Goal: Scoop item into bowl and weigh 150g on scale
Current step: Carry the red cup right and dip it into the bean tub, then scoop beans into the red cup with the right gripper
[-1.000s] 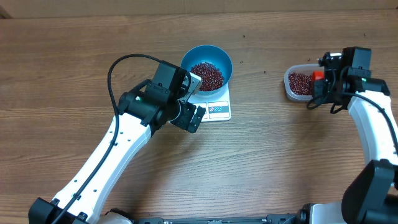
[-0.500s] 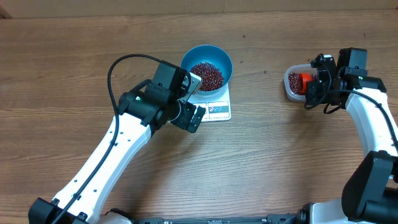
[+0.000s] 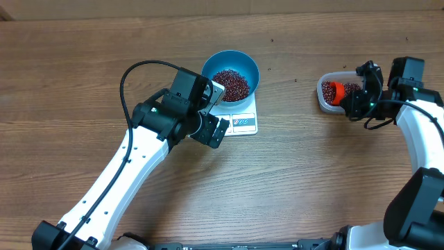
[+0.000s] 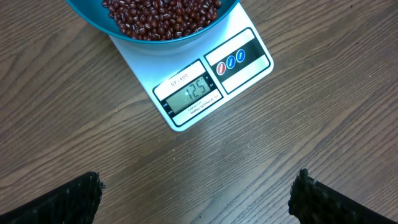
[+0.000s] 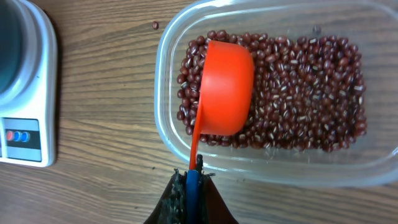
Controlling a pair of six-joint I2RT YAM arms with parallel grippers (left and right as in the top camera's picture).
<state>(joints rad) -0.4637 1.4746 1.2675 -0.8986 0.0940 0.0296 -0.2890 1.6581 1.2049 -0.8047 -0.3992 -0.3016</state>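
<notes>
Currently, item 1: small dark red-brown dried beans (image 3: 230,83), a loose heap inside the round deep bright blue bowl (image 3: 253,67). The bowl sits on the flat white rectangular kitchen scale (image 4: 249,71), at the end away from the readout. Heap, bowl and scale are unchanged over the last second.

Item 2: scale markings. The display window (image 4: 194,94) reads 125. The label above it reads SF-400; the finer print beneath the digits is too small to read. Three round buttons (image 4: 231,61), one red and two blue, carry no legible captions.

Item 3: bright red plastic scoop (image 5: 225,87). A second ago it hung at the gripper-side edge of the clear rounded-rectangle plastic tub (image 5: 280,171). Now its cup lies down among the reserve beans (image 5: 298,93), rounded back uppermost. The right gripper (image 5: 191,182) has its jaws clamped on the handle.

Item 4: left gripper (image 4: 196,196), jaws spread wide and holding nothing. It hovers over the wooden table (image 4: 311,137) just beside the scale's display end and has not moved.

Assessment: the reading falls short of the target, so another portion is probably wanted. The scoop's dip into the tub looks like the start of that refill. A partial scoop would suit, since overshoot appears the chief risk.
</notes>
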